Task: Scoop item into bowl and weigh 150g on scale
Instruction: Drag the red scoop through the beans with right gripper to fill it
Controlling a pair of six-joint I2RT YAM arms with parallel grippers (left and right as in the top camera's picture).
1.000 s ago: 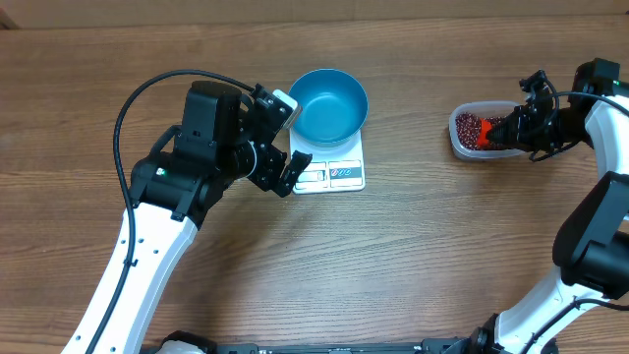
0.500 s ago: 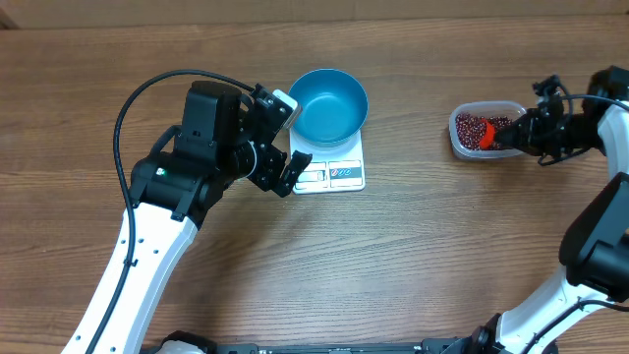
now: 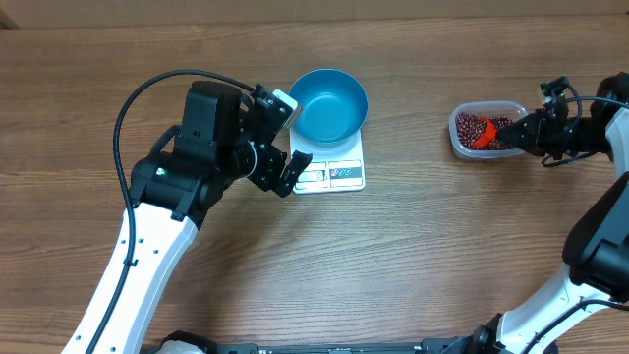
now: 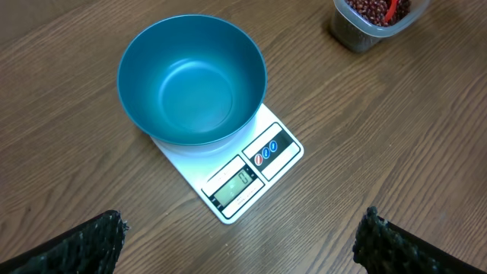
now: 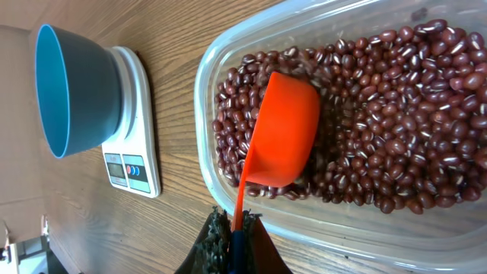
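Note:
A heap of dark red beans, the item [image 5: 396,106], fills a clear plastic tub [image 3: 458,138] at the right. An orange scoop [image 5: 283,129] lies in the beans with its rounded back towards the wrist camera. My right gripper [image 5: 234,228] is shut on the scoop's thin handle at the tub's near wall; overhead, the right gripper [image 3: 531,131] sits just right of the tub. The blue bowl [image 3: 329,103] stands empty on the white scale [image 3: 339,175]. My left gripper [image 3: 292,138] hovers open at the scale's left, its fingertips [image 4: 99,240] wide apart over bare wood.
The tub [image 4: 358,34] shows at the top right of the left wrist view, well away from the scale [image 4: 243,183]. The left arm's black cable [image 3: 147,93] arcs over the table's left part. Wooden tabletop surrounds everything.
My right gripper has drawn back a little to the right with the scoop still in the tub. The left arm, bowl and scale have not moved.

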